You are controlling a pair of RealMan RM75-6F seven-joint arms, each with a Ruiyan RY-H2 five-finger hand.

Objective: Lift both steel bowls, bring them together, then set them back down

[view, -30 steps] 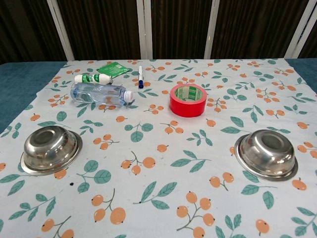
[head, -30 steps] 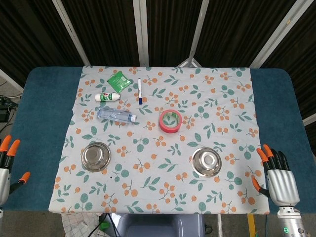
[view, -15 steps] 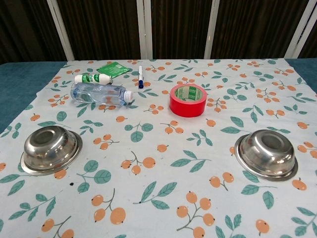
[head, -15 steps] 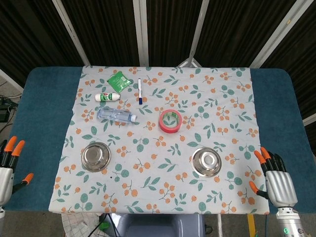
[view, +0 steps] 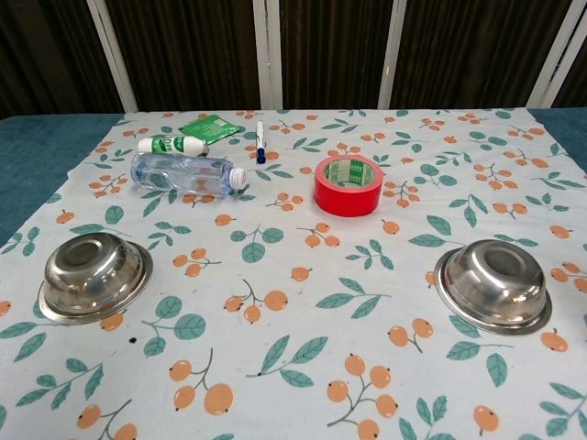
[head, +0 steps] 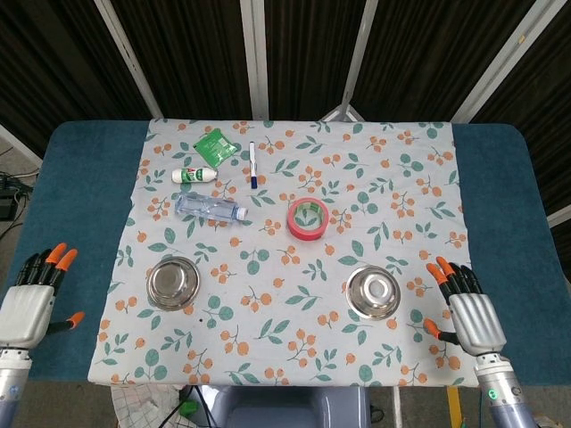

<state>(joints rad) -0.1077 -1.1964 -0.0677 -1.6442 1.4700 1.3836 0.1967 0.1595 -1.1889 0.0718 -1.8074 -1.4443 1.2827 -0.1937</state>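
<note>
Left bowl [head: 172, 283] and right bowl [head: 373, 292] upside down on the floral cloth [head: 303, 187], bases up, round, so no long axis; well apart, near the front edge, unmoved since a second ago. Between and behind them: red tape [head: 308, 218], lying bottle [head: 210, 209] pointing cap rightward, small white bottle [head: 194, 176], pen [head: 252, 164], green packet [head: 215, 146]. Left hand [head: 34, 303] and right hand [head: 470, 310] empty, fingers spread, now nearer the bowls than before; right hand just beside the right bowl, left hand off the cloth.
</note>
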